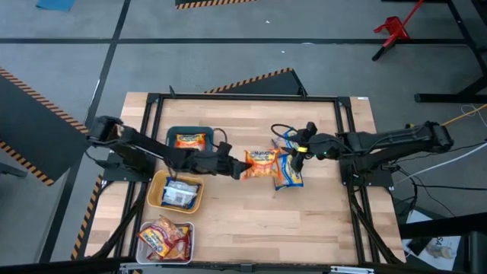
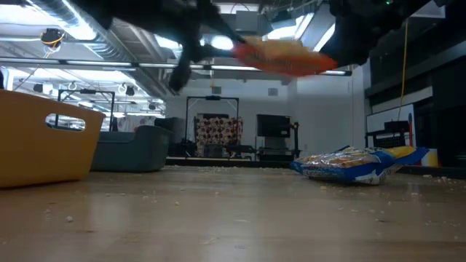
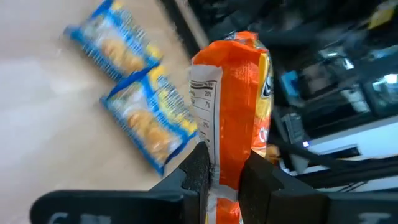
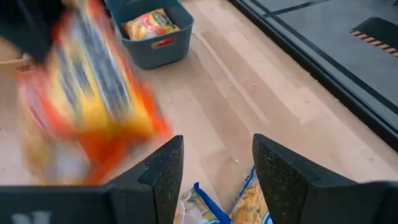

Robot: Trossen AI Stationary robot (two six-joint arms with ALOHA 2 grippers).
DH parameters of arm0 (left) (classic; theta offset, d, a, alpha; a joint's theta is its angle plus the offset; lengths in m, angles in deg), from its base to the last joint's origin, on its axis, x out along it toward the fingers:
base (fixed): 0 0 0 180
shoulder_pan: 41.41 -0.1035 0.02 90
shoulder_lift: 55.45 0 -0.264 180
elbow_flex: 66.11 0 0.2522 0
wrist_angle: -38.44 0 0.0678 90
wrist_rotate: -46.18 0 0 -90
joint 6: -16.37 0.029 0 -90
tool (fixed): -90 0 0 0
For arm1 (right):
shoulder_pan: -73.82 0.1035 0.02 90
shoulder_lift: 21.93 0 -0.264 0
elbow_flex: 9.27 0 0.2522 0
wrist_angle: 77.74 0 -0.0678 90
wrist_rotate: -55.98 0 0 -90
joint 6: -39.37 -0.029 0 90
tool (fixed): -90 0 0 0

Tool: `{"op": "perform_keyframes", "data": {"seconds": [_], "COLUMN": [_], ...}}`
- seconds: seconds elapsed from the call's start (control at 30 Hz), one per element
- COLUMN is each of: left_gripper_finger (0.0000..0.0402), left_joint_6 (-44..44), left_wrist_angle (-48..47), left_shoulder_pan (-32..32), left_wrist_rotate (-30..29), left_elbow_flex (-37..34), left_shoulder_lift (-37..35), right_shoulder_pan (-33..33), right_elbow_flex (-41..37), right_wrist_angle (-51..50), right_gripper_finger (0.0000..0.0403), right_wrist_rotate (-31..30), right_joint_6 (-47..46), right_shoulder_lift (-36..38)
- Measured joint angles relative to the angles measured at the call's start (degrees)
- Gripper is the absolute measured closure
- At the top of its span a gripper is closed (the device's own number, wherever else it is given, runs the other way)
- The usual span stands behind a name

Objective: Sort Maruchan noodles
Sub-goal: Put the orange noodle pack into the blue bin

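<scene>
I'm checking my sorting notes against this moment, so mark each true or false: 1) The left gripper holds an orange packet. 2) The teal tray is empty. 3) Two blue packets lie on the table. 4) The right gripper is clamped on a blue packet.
1) True: the left gripper is shut on the orange packet, lifted off the table.
2) False: the teal tray holds one orange packet.
3) True: two blue packets lie side by side.
4) False: the right gripper is open, holding nothing.

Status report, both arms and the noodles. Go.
Left gripper shut on orange packet, lifted mid-table. Right gripper open, empty, above two blue packets on the table. Teal tray holds one orange packet; path looks clear.
</scene>
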Motion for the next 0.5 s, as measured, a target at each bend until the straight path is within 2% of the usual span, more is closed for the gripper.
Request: {"op": "perform_keyframes", "data": {"seconds": [0.13, 0.33, 0.5], "left_gripper_finger": [0.0351, 0.0368, 0.0394], "left_joint_6": [2.82, 3.66, 3.76], "left_wrist_angle": [-14.51, -39.56, -51.11], "left_shoulder_pan": [-1.65, -4.72, -6.83], "left_wrist_rotate": [0.19, -4.64, -8.32], "left_elbow_flex": [0.06, -0.03, -0.01], "left_shoulder_lift": [-10.26, -27.26, -37.78], "right_shoulder_pan": [0.0, 0.0, 0.0], "right_elbow_flex": [-0.02, -0.04, -0.04], "right_wrist_angle": [-0.61, -0.77, -0.95], "right_gripper_finger": [0.0221, 0.0221, 0.0221], "right_wrist_rotate": [0.2, 0.72, 0.56], "right_joint_6": [-0.26, -0.41, -0.45], "right_shoulder_lift": [-0.18, -0.2, -0.2]}}
